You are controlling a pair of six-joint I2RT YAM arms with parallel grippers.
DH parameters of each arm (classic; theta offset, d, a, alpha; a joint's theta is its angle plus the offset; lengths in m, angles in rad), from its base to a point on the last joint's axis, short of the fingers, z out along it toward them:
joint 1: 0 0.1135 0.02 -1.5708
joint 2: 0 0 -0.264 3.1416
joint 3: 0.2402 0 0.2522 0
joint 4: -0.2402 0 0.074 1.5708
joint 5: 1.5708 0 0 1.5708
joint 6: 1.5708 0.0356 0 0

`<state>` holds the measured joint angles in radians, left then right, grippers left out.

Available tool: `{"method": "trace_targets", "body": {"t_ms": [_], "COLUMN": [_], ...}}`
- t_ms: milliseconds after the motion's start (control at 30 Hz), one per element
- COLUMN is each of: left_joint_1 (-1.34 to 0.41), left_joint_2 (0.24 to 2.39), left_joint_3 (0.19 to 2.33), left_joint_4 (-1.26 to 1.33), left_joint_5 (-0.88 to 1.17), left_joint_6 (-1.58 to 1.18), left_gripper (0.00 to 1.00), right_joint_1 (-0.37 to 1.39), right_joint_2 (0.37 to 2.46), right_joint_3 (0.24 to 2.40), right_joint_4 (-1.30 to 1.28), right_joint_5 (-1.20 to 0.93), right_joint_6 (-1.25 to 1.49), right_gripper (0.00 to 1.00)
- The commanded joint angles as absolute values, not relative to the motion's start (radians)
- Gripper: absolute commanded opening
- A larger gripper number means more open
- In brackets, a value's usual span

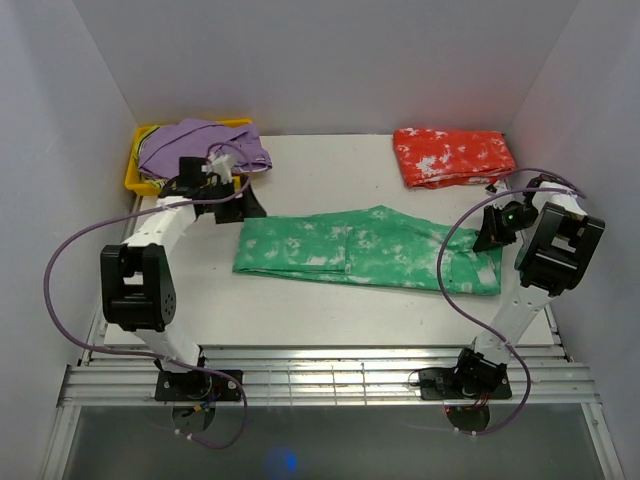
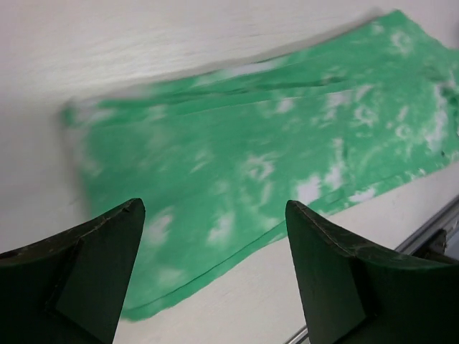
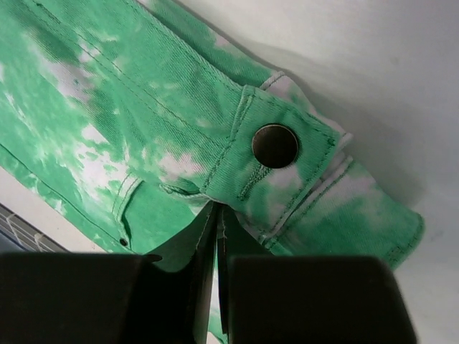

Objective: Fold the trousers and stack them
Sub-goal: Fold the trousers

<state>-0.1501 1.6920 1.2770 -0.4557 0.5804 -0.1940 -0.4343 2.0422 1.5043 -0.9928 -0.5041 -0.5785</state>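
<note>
green trousers (image 1: 365,250) flat; right end effector (image 3: 217,213) pinches waistband; left end effector (image 2: 214,208) wide, empty.

2 tie-dye pairs total: 1 green trousers (image 1: 365,250), 1 red-orange trousers (image 1: 455,157), plus 1 purple garment (image 1: 205,145), 1 yellow bin (image 1: 131,172).

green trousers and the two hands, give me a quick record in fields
green trousers: laid out long mid-table, leg end toward the left arm, waistband toward the right
red trousers: folded, far right corner
left hand: open, empty, near the leg end
right hand: shut at the waistband by the button; grip on cloth unclear
purple garment: heaped on yellow bin, far left
</note>
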Motion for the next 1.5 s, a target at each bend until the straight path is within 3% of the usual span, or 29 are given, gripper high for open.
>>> {"method": "trace_targets", "body": {"t_ms": [0,200,333,533,800,1167,1200,1300,1367,1433,1467], "left_joint_1": [-0.016,0.176,0.305,0.324,0.324,0.322,0.321,0.321,0.324,0.322,0.324], "left_joint_2": [1.579,1.583,1.664,1.791,1.936,2.127,2.140,2.131,2.071,2.019,1.958], "left_joint_3": [1.133,1.051,1.003,0.947,0.858,0.903,0.908,0.919,0.919,0.919,0.916], "left_joint_4": [-0.561,-0.618,-0.623,-0.540,-0.267,-0.072,-0.046,-0.041,-0.075,-0.152,-0.173], "left_joint_5": [0.698,0.637,0.829,0.988,1.040,1.066,1.068,1.068,1.055,1.058,1.051], "left_joint_6": [-0.103,0.023,0.089,0.081,-0.087,-0.242,-0.258,-0.281,-0.275,-0.236,-0.226], "left_gripper": [0.90,0.93,0.93,0.83,0.68,0.65,0.63,0.28,0.10,0.00,0.00], "right_joint_1": [-0.373,-0.357,-0.350,-0.351,-0.348,-0.347,-0.347,-0.347,-0.347,-0.341,-0.339], "right_joint_2": [2.051,2.069,2.088,2.105,2.114,2.115,2.120,2.129,2.131,2.131,2.131], "right_joint_3": [1.545,1.604,1.627,1.664,1.671,1.649,1.649,1.660,1.669,1.680,1.683], "right_joint_4": [-0.946,-0.973,-0.973,-0.992,-1.012,-1.011,-1.011,-1.012,-1.019,-1.026,-1.031], "right_joint_5": [-0.555,-0.581,-0.583,-0.597,-0.584,-0.566,-0.566,-0.571,-0.587,-0.603,-0.632], "right_joint_6": [-0.565,-0.558,-0.540,-0.528,-0.531,-0.538,-0.540,-0.537,-0.534,-0.531,-0.529], "right_gripper": [0.08,0.08,0.09,0.22,0.20,0.17,0.17,0.17,0.16,0.16,0.18]}}
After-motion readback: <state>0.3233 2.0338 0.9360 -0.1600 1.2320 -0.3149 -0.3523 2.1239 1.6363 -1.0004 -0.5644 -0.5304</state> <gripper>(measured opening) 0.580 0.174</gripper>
